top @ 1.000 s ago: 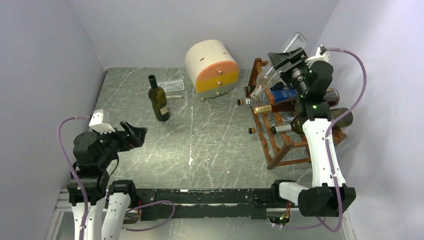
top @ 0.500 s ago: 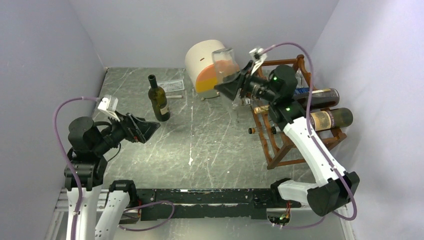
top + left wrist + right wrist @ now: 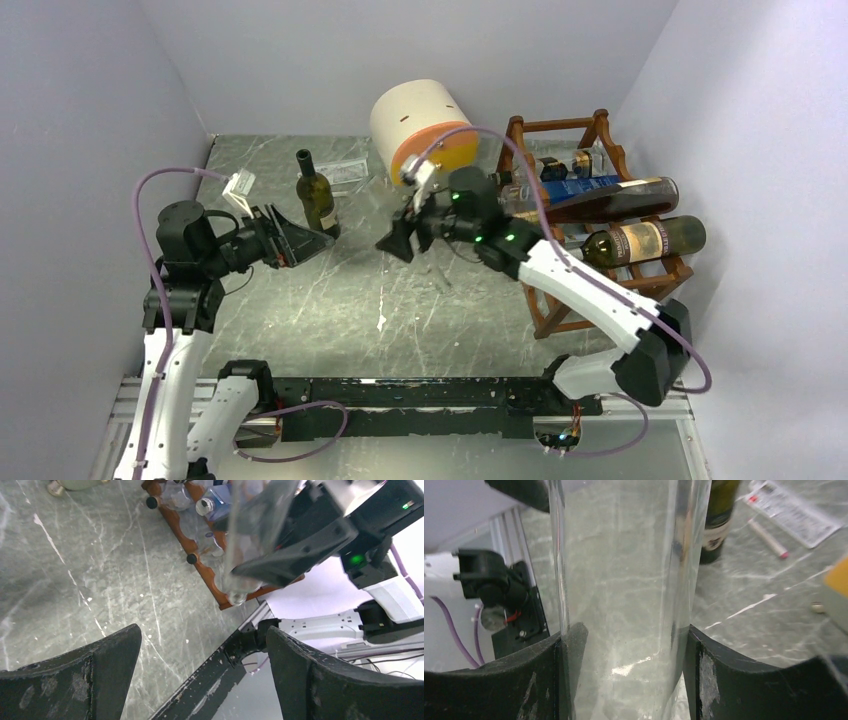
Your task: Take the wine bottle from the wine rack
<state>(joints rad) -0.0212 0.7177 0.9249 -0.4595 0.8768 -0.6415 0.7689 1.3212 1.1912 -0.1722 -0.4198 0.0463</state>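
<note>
Over the middle of the table [image 3: 300, 310], the right gripper [image 3: 400, 240] pinches the clear bottle [image 3: 624, 580] between its two fingers, jaws pressed on the glass; the bottle is well apart from the rack [image 3: 560, 290] and hangs tilted, its neck low (whether it touches the marble I cannot tell). The main risk is a slip; smooth round glass held at a slant by two narrow pads may slide or swing, and a drop would likely crack it or send it rolling. Setting it down at this tilt could topple it; it should be brought upright first.

The left gripper [image 3: 295, 240] waits nearby with jaws spread wide and empty, facing the bottle; a careless approach could make the two collide. A dark bottle [image 3: 318, 205] stands just beyond the left gripper and could be knocked by either arm; a card [image 3: 345, 172] lies behind it. The drawer box [image 3: 420, 120] sits behind the right gripper; other bottles [image 3: 600, 190] lie in the rack.
</note>
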